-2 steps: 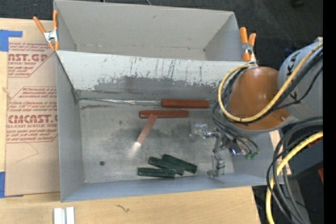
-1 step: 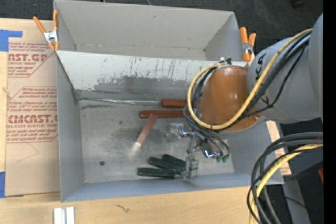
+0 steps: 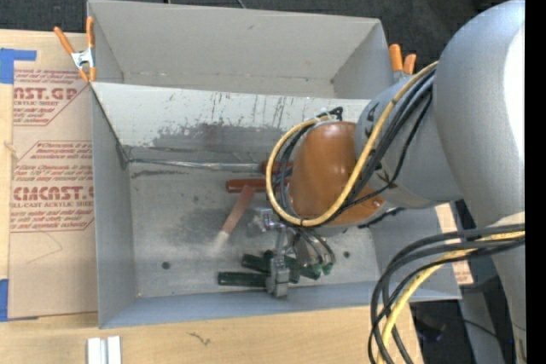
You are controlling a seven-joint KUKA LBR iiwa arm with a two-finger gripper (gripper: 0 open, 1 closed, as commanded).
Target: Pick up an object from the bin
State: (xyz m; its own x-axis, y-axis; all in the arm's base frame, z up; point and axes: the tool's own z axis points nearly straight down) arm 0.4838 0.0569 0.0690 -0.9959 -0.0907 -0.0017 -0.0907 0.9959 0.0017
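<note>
Item 1, lower centre of your frame: gripper [image 3: 279, 280], set down among dark green and black pieces [image 3: 235, 277] by the grey bin's [image 3: 230, 47] front wall. You cannot tell whether it is apart or together. Item 2, further up: tan stick [image 3: 232, 217], lying tilted, with a reddish-brown bar [image 3: 246, 183] at its top end.

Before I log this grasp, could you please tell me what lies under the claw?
Dark green flat pieces lie beneath the claw on the grey metal bin's floor; the claw covers where they meet.
</note>
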